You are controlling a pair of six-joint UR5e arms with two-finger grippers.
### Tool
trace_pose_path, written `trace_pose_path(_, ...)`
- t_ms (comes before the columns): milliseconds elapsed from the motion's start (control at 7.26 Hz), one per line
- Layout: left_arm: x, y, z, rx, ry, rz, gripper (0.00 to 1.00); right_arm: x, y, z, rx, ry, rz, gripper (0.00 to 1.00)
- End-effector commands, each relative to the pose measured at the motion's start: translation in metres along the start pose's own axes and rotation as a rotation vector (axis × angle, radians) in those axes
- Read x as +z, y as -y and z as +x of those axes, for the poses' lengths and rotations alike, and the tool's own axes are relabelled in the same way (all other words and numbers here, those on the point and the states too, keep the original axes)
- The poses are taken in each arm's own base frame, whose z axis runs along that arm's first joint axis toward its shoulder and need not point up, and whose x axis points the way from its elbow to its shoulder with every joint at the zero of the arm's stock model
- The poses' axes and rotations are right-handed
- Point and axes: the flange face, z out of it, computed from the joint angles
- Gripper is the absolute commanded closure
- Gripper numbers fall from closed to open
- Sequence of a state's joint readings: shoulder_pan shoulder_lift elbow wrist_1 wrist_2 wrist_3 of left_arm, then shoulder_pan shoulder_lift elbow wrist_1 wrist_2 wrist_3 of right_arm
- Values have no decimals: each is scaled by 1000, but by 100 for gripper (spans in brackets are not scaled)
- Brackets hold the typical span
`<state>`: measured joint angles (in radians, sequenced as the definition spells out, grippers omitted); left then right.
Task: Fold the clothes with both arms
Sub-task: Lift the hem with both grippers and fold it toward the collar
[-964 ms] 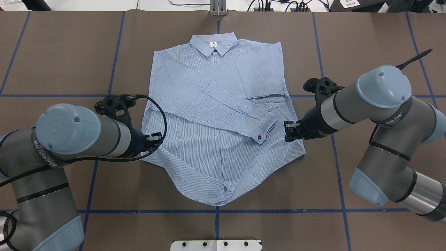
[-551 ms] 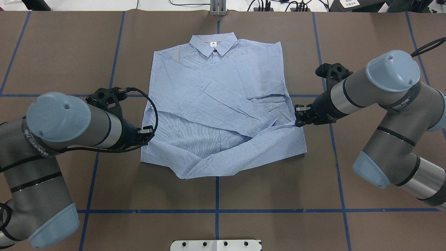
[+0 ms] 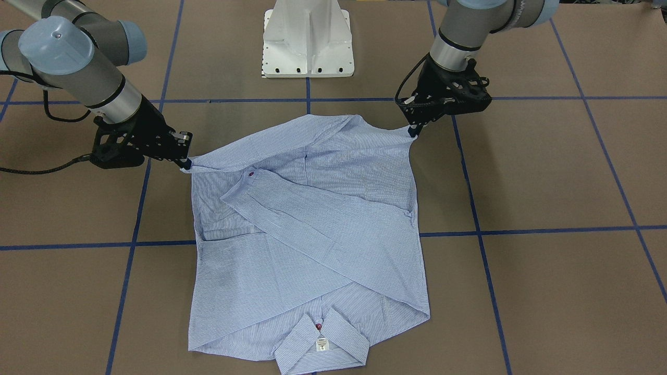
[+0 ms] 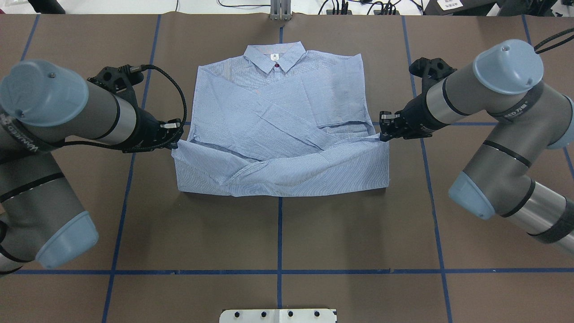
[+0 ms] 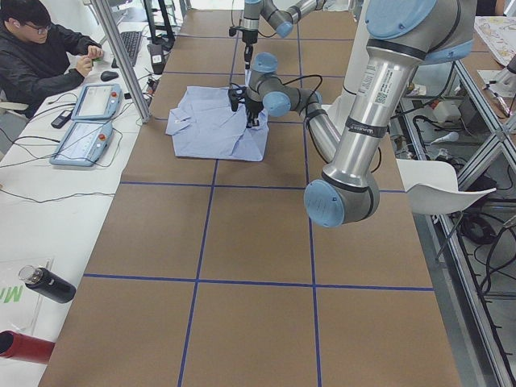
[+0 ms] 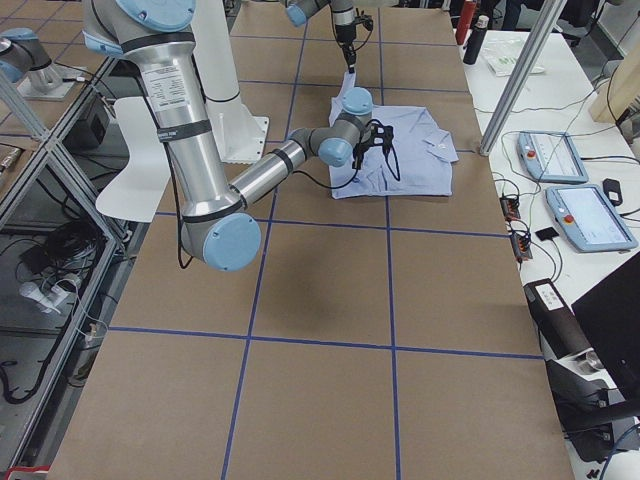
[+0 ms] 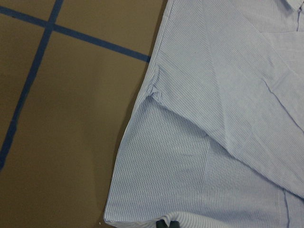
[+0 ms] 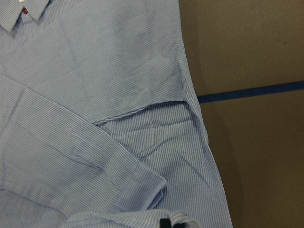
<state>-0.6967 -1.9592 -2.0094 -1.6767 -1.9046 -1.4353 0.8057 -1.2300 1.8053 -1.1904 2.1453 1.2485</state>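
The pinstriped shirt (image 4: 278,112) lies face up on the brown table, collar (image 4: 274,56) at the far side and both sleeves crossed over the chest. Its lower part is doubled up over the body. My left gripper (image 4: 175,143) is shut on the left hem corner, and my right gripper (image 4: 381,134) is shut on the right hem corner. In the front-facing view the left gripper (image 3: 411,130) and right gripper (image 3: 185,162) hold the hem lifted and stretched between them. A red-buttoned cuff (image 3: 251,174) shows under that raised edge. Both wrist views show striped cloth (image 7: 213,142) (image 8: 95,142) below.
The white pedestal base (image 3: 307,36) stands at the robot's side of the table (image 4: 278,233). Blue tape lines (image 4: 279,271) cross the brown surface. In the exterior left view a person (image 5: 40,48) sits at a side bench with two teach pendants (image 5: 85,121) and bottles (image 5: 48,284).
Both grippers have carried the hem corners away from the robot toward the collar. The shirt's lower part has folded up over the body, and the fold line now lies farther up.
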Motion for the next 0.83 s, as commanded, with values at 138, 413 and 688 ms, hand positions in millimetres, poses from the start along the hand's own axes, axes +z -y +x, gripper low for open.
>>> trace_pose_path(138,14,46,24,-29,-2,46,100,4,49,-32,14,5,44,100)
trace_pose_path(413,3,82,15,-22,-41,58,100,-19,81,-39,31,20,92,100)
trace_pose_path(688,6,106,28,-21,-45,36,100,-30,115,-49,48,19,129,100)
